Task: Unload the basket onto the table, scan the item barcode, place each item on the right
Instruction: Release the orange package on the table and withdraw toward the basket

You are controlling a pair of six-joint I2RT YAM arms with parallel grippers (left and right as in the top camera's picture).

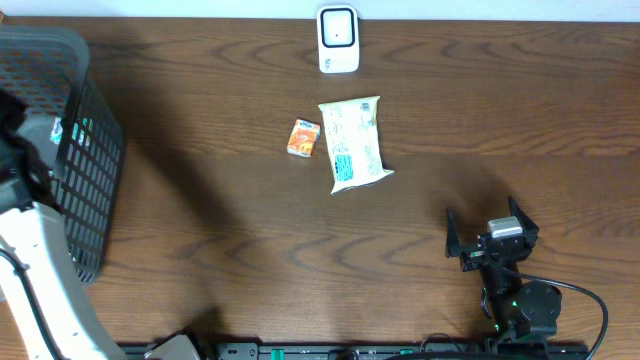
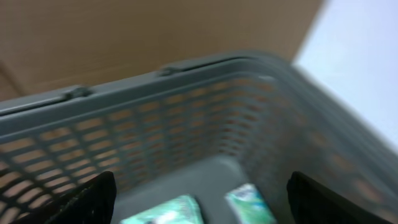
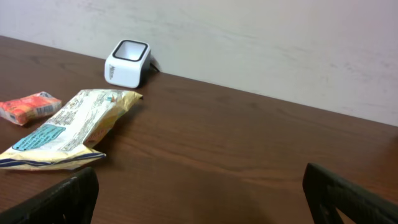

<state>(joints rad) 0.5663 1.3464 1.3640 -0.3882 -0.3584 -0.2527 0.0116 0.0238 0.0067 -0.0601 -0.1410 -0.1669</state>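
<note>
The white barcode scanner [image 1: 338, 40] [image 3: 127, 63] stands at the table's far edge. A pale yellow snack bag [image 1: 354, 143] [image 3: 65, 127] lies in front of it, with a small orange packet [image 1: 304, 137] [image 3: 28, 107] to its left. My right gripper [image 1: 488, 222] [image 3: 199, 180] is open near the front right, apart from both. My left gripper [image 2: 200, 190] is open over the grey basket [image 2: 186, 124], above two blurred teal packets [image 2: 168, 211] [image 2: 249, 202] on its floor. Nothing sits between its fingers.
The grey mesh basket [image 1: 85, 150] fills the left edge of the table, with the left arm's white body [image 1: 45, 270] in front of it. Bare wood lies between the snack bag and my right gripper.
</note>
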